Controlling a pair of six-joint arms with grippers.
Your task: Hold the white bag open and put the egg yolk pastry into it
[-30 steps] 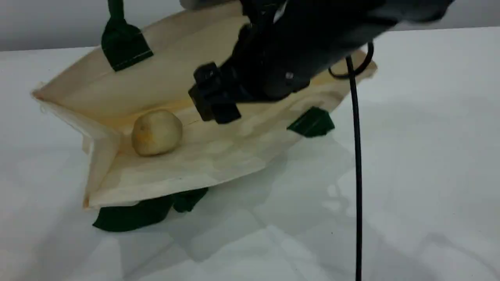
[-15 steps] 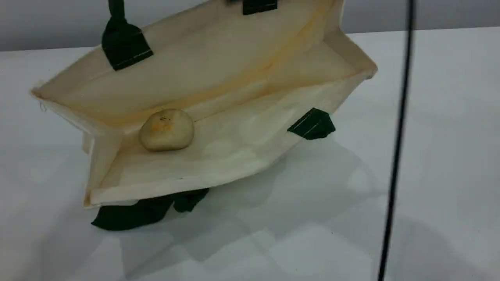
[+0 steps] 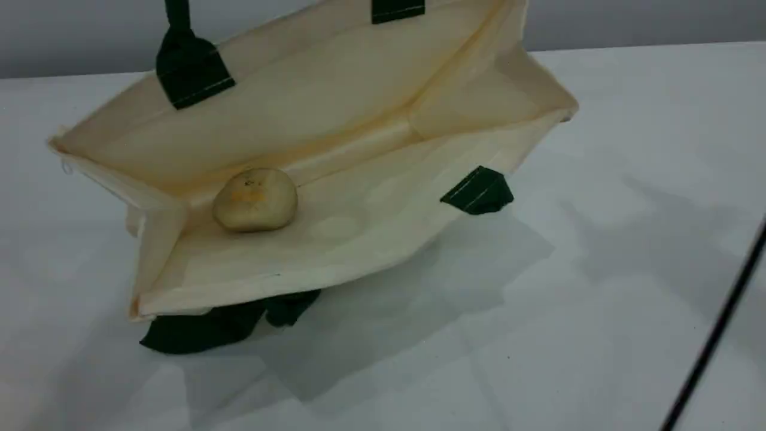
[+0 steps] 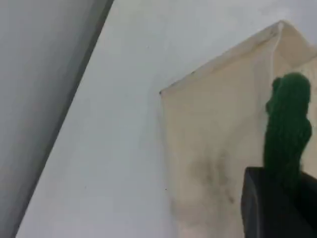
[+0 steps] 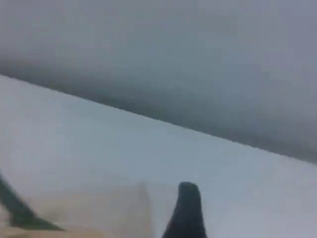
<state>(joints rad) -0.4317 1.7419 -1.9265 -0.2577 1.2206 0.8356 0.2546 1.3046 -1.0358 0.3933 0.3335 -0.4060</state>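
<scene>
The white bag (image 3: 371, 233) lies on the table with its mouth toward the scene camera and its upper wall lifted. The egg yolk pastry (image 3: 255, 199) rests inside on the lower wall, near the left gusset. In the left wrist view my left gripper (image 4: 275, 201) is shut on the bag's dark green handle (image 4: 290, 124), with the cream wall (image 4: 213, 148) hanging beneath. That handle (image 3: 187, 66) runs up out of the scene view. My right gripper (image 5: 187, 213) shows one dark fingertip, open and empty, over the table beside the bag's edge (image 5: 89, 213).
The bag's other green handle (image 3: 221, 326) lies crumpled under its front edge. A green strap patch (image 3: 479, 190) sits on the lower right rim. A black cable (image 3: 712, 341) slants across the bottom right corner. The grey wall (image 3: 628, 21) stands behind the white table (image 3: 538, 335).
My right arm has pulled up and rightward out of the bag and left the scene view. The pastry rolled slightly right and settled. The cable swung right.
</scene>
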